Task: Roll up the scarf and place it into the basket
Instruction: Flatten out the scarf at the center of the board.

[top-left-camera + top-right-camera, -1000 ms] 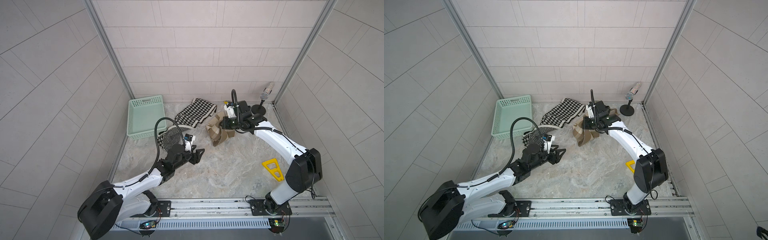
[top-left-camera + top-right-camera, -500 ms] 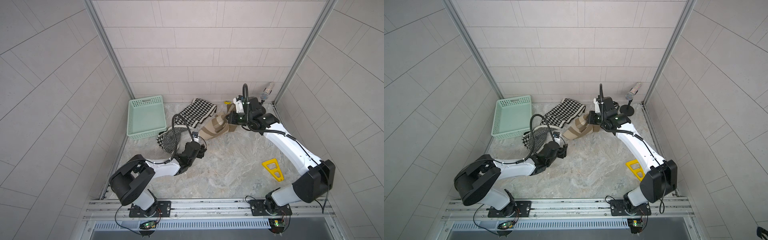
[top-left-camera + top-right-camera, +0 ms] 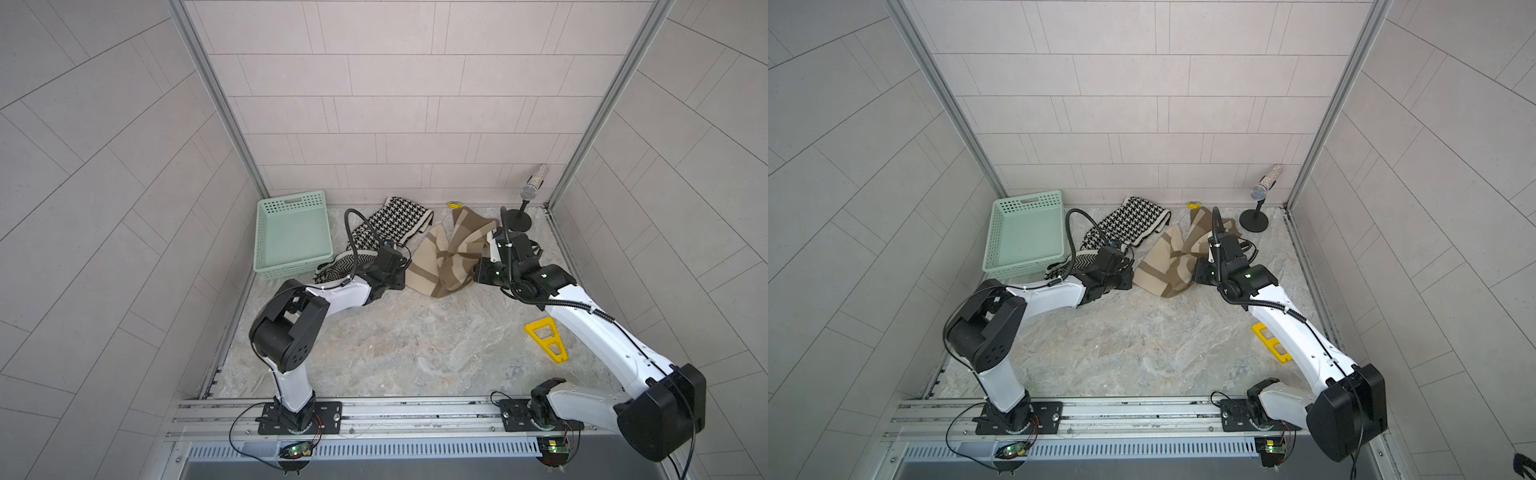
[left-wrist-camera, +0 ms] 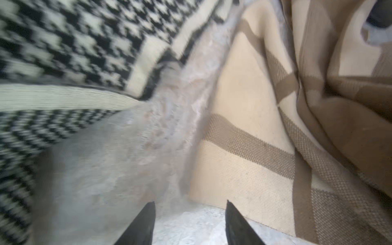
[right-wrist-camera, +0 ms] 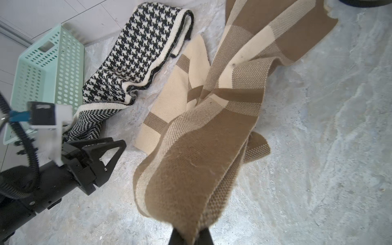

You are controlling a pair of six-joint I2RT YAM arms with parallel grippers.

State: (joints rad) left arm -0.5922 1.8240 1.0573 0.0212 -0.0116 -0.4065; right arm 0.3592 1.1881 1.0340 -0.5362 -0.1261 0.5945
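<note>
Up close, the right wrist view shows what both top views hide: the right gripper point(image 5: 192, 233) is clamped on a folded end of the tan plaid scarf point(image 5: 212, 127) and lifts that end off the marble tabletop point(image 5: 307, 148). The rest of the scarf trails crumpled on the surface.

In a top view the scarf point(image 3: 440, 262) lies at about twelve o'clock on the tabletop point(image 3: 395, 340), outside the mint-green basket point(image 3: 286, 268), which sits at ten o'clock. A black-and-white houndstooth scarf point(image 3: 399, 220) lies between the two and is just beside the basket.

The left wrist view is blurred. It shows the left gripper point(image 4: 189, 222) with its fingers point(image 4: 146, 224) apart and only bare marble between them, and the tan scarf's edge point(image 4: 244, 127) just ahead. From the right wrist view the left gripper point(image 5: 106, 152) sits low over the table, just short of the cloth.

Only the top views take in the microphone on its stand point(image 3: 528, 192) at one o'clock, a small yellow tape roll point(image 3: 455, 204) by the back wall at twelve, and a yellow triangular plastic piece point(image 3: 546, 338) at four o'clock.
</note>
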